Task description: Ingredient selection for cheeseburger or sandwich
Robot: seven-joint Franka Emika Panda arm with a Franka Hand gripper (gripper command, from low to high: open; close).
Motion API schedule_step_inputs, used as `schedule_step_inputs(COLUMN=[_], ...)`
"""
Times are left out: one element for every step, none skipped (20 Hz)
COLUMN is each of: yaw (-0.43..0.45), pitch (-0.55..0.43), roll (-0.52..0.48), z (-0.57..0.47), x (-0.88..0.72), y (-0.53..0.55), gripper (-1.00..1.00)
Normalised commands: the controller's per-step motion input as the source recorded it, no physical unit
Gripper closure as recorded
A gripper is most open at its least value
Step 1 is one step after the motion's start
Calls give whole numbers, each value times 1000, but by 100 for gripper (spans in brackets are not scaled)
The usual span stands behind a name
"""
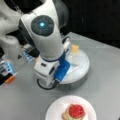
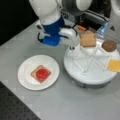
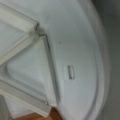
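The gripper (image 2: 75, 42) is hung over the divided tray's (image 2: 87, 75) rim, the second toast square (image 2: 88, 39) lying just beside it toward a front view's right. Whether the fingers are released or clenched cannot be told. On the white plate (image 2: 26, 80), toast, lettuce and tomato slice (image 2: 41, 74) are already stacked.

Bare table (image 2: 62, 100) beside plate (image 2: 25, 80); ridged tray (image 2: 87, 75) under the arm (image 2: 50, 15).

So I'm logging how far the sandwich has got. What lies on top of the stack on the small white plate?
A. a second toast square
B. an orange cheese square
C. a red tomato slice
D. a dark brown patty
C: in both front views the red tomato slice tops the stack on the white plate; the cheese and patty lie in the divided tray.
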Motion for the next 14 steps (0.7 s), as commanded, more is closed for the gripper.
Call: schedule_step_inputs(yaw=[-76, -93, -110, -106, -91, -86, -74, -58, -55, -55, -56, -45, -41, -38], pitch=[-145, -143, -147, -146, -148, -148, -151, -151, -159, -163, -164, -166, -171, -185], roll=[-288, -290, -310, -317, -311, -317, -318, -307, -314, -307, -294, -277, -264, -264], z=[-19, -8, 6, 8, 6, -3, -11, -31, -44, -67, -87, -97, -112, -127], x=[-366, -352, -341, -337, -322, -312, -306, -290, -288, -283, -275, -265, -263, -264], y=[377, 398, 419, 446, 438, 426, 407, 351, 323, 283, 247, 207, 188, 170], gripper=[-100, -100, -100, -100, -100, -100, -100, -100, -100, -100, -100, -100, -100, -100])
